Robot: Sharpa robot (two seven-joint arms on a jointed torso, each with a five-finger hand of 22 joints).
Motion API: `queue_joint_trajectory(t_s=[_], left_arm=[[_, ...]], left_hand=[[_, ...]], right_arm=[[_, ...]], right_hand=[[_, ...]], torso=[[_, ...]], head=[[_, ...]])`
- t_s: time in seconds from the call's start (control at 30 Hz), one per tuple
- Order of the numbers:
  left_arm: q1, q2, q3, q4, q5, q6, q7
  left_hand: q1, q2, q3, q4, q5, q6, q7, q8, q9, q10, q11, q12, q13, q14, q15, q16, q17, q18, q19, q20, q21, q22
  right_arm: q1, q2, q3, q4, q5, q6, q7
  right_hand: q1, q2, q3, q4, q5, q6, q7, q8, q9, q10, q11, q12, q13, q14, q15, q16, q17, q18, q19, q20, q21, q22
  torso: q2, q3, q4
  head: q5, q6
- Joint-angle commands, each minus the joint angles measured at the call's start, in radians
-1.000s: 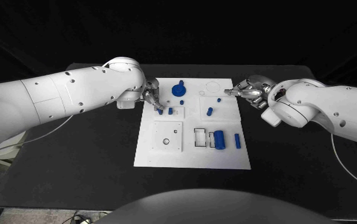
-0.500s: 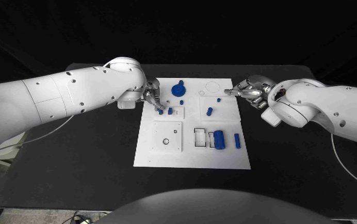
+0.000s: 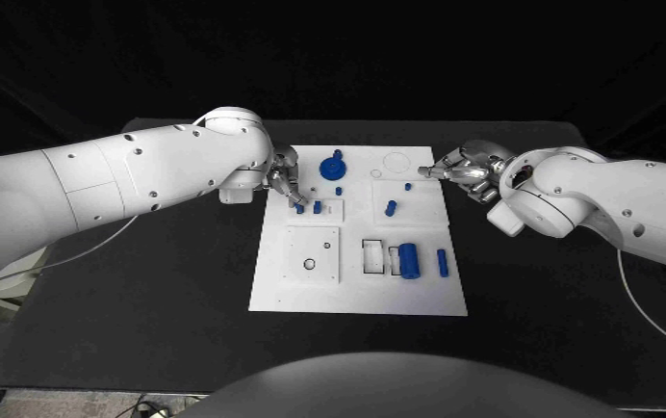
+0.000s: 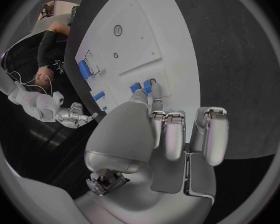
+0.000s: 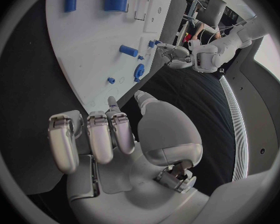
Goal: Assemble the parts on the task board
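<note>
Your left hand (image 3: 283, 181) sits at the left edge of the task board (image 3: 358, 295), its fingertips down at 2 small blue pegs (image 3: 308, 208) that stand side by side in the upper left square block; from the left wrist view the fingertips (image 4: 154, 100) reach those pegs (image 4: 142, 87), but you cannot tell whether they pinch one or only touch it. Your right hand (image 3: 464, 171) hangs at the board's upper right edge with its fingers curled and nearly closed, holding nothing. Out from the hands, a large round blue part (image 3: 333, 167) sits near the board's top, with a small blue piece (image 3: 392, 209) in the block right of the pegs. Lower down, the rectangular recess (image 3: 374, 256) holds nothing you can see, a blue cylinder (image 3: 408, 259) lies just beside it, and a thin blue bar (image 3: 443, 263) lies further right.
</note>
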Motion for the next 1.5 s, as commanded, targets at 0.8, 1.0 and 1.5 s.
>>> queue_joint_trajectory(t_s=[0.8, 1.0, 1.5], left_arm=[[0.0, 0.0, 0.0, 0.004, -0.035, 0.019, 0.028], [0.0, 0.001, 0.0, 0.003, -0.036, 0.016, 0.035], [-0.001, 0.001, 0.0, 0.002, -0.041, 0.021, 0.049]], left_hand=[[0.009, 0.003, 0.014, 0.0, -0.013, 0.008, -0.012, 0.003, -0.001, 0.159, -0.055, -0.002, 0.166, 0.104, -0.006, 0.003, 0.264, -0.008, 0.103, 0.009, 0.002, 0.263], [0.012, 0.002, 0.017, 0.0, -0.015, 0.008, -0.012, 0.002, -0.001, 0.159, -0.055, -0.002, 0.166, 0.104, -0.005, 0.003, 0.264, -0.008, 0.103, 0.009, 0.002, 0.263], [0.015, -0.007, 0.021, 0.0, -0.02, 0.008, -0.012, 0.001, -0.001, 0.159, -0.054, -0.002, 0.166, 0.104, -0.005, 0.003, 0.264, -0.008, 0.103, 0.01, 0.002, 0.263]], right_arm=[[-0.001, 0.002, 0.0, -0.001, -0.006, 0.01, 0.003], [-0.001, 0.002, 0.0, 0.0, -0.006, 0.01, 0.003], [-0.001, 0.001, 0.0, -0.001, -0.006, 0.01, 0.003]], right_hand=[[0.009, -0.001, -0.006, -0.002, 0.004, 0.001, 0.007, 0.005, 0.001, 0.105, 0.01, 0.003, 0.263, 0.104, 0.006, 0.004, 0.263, -0.007, 0.106, 0.008, 0.004, 0.263], [0.009, -0.001, -0.006, -0.002, 0.004, 0.001, 0.007, 0.005, 0.001, 0.105, 0.01, 0.003, 0.263, 0.104, 0.006, 0.004, 0.263, -0.007, 0.106, 0.008, 0.004, 0.263], [0.009, -0.001, -0.006, -0.002, 0.004, 0.001, 0.007, 0.005, 0.001, 0.105, 0.01, 0.003, 0.263, 0.104, 0.006, 0.004, 0.263, -0.007, 0.106, 0.008, 0.004, 0.263]], torso=[[-0.001, 0.0007, 0.0002], [0.0, 0.0004, -0.0002], [0.0, -0.0001, 0.0009]], head=[[0.0, 0.0], [-0.001, 0.0], [-0.001, 0.0]])
